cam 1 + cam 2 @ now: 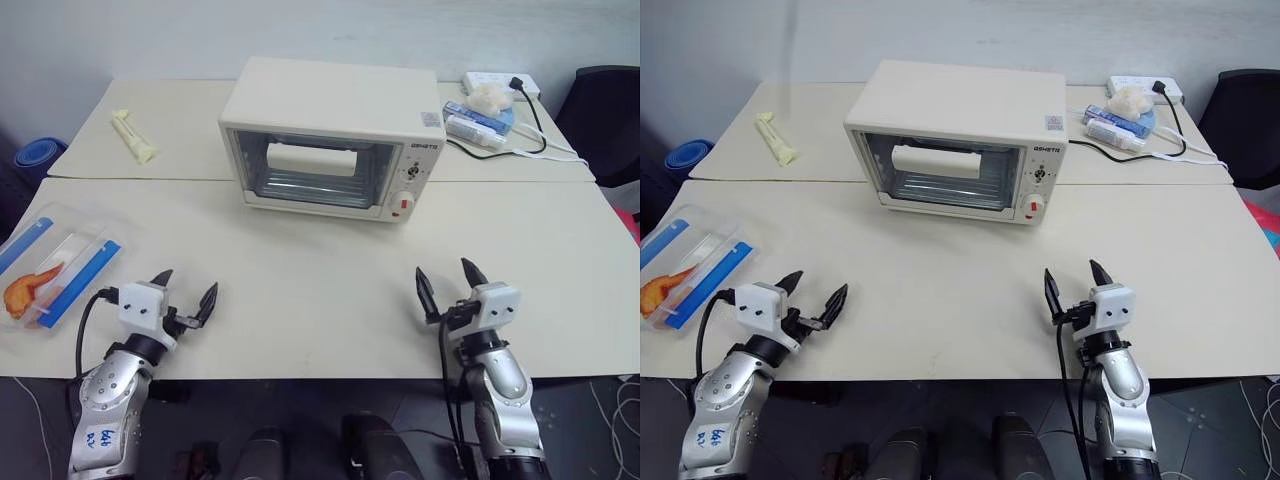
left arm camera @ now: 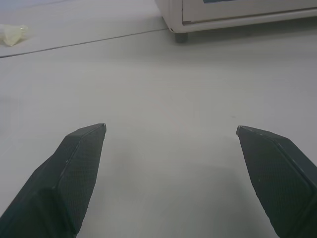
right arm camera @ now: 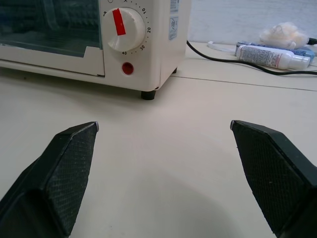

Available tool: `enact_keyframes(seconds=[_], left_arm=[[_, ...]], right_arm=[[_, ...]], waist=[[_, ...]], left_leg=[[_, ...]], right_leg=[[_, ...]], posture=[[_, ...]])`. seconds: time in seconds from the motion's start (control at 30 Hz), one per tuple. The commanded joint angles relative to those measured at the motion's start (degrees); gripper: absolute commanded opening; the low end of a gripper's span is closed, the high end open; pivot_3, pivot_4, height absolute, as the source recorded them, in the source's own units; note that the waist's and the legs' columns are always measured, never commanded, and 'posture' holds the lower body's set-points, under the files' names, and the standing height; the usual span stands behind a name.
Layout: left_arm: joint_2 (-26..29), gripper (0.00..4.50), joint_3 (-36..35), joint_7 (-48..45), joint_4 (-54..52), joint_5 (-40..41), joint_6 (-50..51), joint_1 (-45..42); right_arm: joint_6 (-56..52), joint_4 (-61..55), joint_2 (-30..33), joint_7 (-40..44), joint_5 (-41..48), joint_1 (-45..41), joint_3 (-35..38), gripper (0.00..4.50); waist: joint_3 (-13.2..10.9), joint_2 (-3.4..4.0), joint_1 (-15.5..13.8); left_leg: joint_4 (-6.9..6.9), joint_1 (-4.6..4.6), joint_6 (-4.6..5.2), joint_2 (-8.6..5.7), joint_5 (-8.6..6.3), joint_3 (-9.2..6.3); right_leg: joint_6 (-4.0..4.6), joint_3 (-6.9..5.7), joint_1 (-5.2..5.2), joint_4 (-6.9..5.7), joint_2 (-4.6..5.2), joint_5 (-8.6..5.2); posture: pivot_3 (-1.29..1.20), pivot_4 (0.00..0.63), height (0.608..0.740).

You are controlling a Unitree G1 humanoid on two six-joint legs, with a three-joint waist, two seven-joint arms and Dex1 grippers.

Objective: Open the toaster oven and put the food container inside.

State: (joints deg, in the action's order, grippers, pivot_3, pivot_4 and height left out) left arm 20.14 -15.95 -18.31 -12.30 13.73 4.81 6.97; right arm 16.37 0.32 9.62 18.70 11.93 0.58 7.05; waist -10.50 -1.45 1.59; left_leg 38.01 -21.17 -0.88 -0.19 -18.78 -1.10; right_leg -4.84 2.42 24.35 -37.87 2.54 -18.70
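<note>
Left pincer [image 1: 186, 288] hovers over the near edge of the cream-white bench [image 1: 310, 290], its two black fingers spread wide and gripping nothing. Farther left, at the bench's left edge, lies the clear rectangular plastic food container [image 1: 50, 268] with blue clip strips along its long sides and an orange food piece inside; it sits well apart from the pincer. Behind it, on the far left part of the bench, rests a small pale yellow stick-like object [image 1: 133, 136]. At centre, toward the back, stands the cream-white boxy toaster oven [image 1: 330, 138], its glass-windowed door shut with the cream bar handle [image 1: 311, 159] across it; a white knob with a red pointer [image 3: 125, 28] and a red button [image 3: 128, 68] sit on its right-hand panel. Right pincer [image 1: 446, 279] hovers over the near edge, fingers likewise wide apart and empty. Far right at the back lie a white tube [image 1: 474, 131], a white power strip [image 1: 500, 83] and a black cable [image 1: 535, 125].
</note>
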Motion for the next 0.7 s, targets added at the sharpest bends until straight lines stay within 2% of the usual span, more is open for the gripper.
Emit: enact_keyframes(seconds=[0.03,0.17,0.33,0.47,0.6,0.7], left_arm=[[0.03,4.5,-1.38,-0.5,-0.98,1.78,-0.63,-0.75],[6.91,4.5,-4.81,-13.83,-4.33,15.5,4.89,-1.55],[17.71,4.5,-9.68,-24.62,-3.97,27.55,13.93,-5.61],[22.2,4.5,-10.8,-28.17,-0.77,29.2,15.65,-10.51],[22.05,4.5,-9.88,-27.52,1.18,27.19,14.89,-15.13],[20.74,4.5,-9.06,-26.7,0.3,26.45,15.05,-15.34]], right_arm=[[-1.32,-4.4,0.49,2.58,3.05,-0.12,-1.03,4.47],[-14.76,-15.25,6.69,10.19,12.05,-4.94,-4.0,4.47],[-29.61,-18.19,13.75,15.21,17.75,-15.73,-6.27,4.47],[-34.6,-13.02,13.37,14.66,17.16,-24.79,-7.14,4.47],[-33.78,-4.18,10.34,15.46,14.03,-33.74,-8.99,4.47],[-32.78,-1.07,8.06,16.24,13.03,-37.65,-9.63,4.47]], waist=[[0.0,0.0,0.01],[-0.02,0.03,0.31],[-0.04,0.06,0.14],[-0.06,0.1,-0.01],[-0.06,0.1,0.12],[-0.06,0.11,0.37]], left_leg=[[0.0,0.0,0.0,0.0,0.0,0.0],[0.01,-0.02,0.0,0.03,0.0,0.0],[0.02,-0.03,0.0,0.07,0.0,-0.1],[-0.01,-0.07,0.0,0.02,0.0,-0.16],[0.0,-0.08,0.01,-0.03,-0.01,-0.15],[-0.02,-0.12,-0.01,-0.01,0.0,-0.1]], right_leg=[[0.0,0.0,0.0,0.0,0.0,0.0],[0.0,0.0,0.02,-0.03,-0.01,0.0],[0.04,-0.09,0.0,0.0,-0.01,-0.02],[0.05,-0.17,0.0,0.08,0.05,-0.03],[0.05,-0.19,0.01,0.08,0.09,-0.03],[0.05,-0.15,0.14,0.01,0.06,-0.03]], posture=[[0.0,0.15,0.74],[0.0,0.15,0.74],[0.0,0.15,0.74],[0.0,0.15,0.74],[0.0,0.15,0.74],[0.0,0.15,0.74]])
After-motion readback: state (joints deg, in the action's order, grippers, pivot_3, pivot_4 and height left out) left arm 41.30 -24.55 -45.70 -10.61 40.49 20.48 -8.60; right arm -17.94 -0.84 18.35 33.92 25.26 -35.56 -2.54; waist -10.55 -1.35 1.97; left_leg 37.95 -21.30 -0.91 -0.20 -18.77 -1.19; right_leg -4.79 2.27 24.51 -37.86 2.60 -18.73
